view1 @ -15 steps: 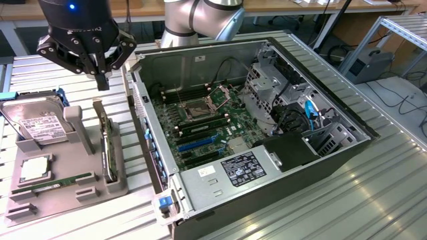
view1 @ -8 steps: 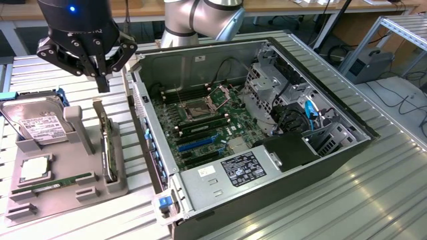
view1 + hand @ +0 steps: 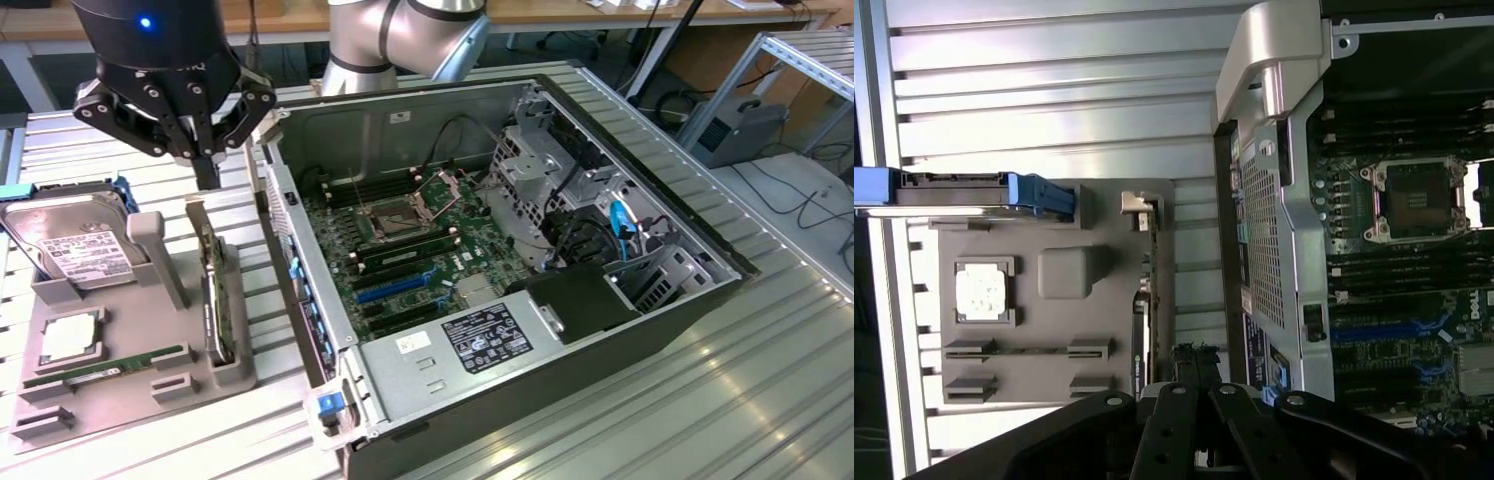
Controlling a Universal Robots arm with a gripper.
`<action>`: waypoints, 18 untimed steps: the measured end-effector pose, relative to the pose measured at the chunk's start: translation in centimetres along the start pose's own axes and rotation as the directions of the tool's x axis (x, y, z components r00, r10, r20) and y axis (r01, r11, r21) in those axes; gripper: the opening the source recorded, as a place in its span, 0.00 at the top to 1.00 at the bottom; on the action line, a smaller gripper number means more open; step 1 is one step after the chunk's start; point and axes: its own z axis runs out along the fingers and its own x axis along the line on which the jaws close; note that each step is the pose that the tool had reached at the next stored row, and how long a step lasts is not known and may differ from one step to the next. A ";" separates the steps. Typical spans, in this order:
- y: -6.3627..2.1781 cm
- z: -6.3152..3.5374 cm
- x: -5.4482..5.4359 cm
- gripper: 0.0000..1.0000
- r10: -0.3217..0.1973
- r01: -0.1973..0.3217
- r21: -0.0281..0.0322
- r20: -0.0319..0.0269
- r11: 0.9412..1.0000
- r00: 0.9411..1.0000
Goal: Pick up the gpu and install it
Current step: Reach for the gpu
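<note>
The gpu [image 3: 211, 300] is a thin flat card, dark with a bit of green and a silver end piece; it stands on its edge in a slot of the gray holder tray [image 3: 134, 400], at nine o'clock from the open computer case [image 3: 641, 330] in the exterior view; my gripper [image 3: 207, 182] hangs just over the card's twelve o'clock end, fingers pressed together with nothing between them; the hard drive [image 3: 80, 250], at ten o'clock from the card, has a white label; the power supply [image 3: 487, 340] has a black one; I cannot read either; everything sits on a silver slatted metal table [image 3: 747, 400]; wooden desks [image 3: 561, 10] and floor cables [image 3: 801, 200] lie behind.
</note>
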 end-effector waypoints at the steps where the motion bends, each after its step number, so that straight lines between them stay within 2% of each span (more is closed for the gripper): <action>1: -0.07 0.00 0.0 0.89 0.000 0.000 0.000 0.000 1.000 1.000; 18: -1.03 -0.04 -0.1 0.89 0.000 0.000 0.000 0.000 1.000 1.000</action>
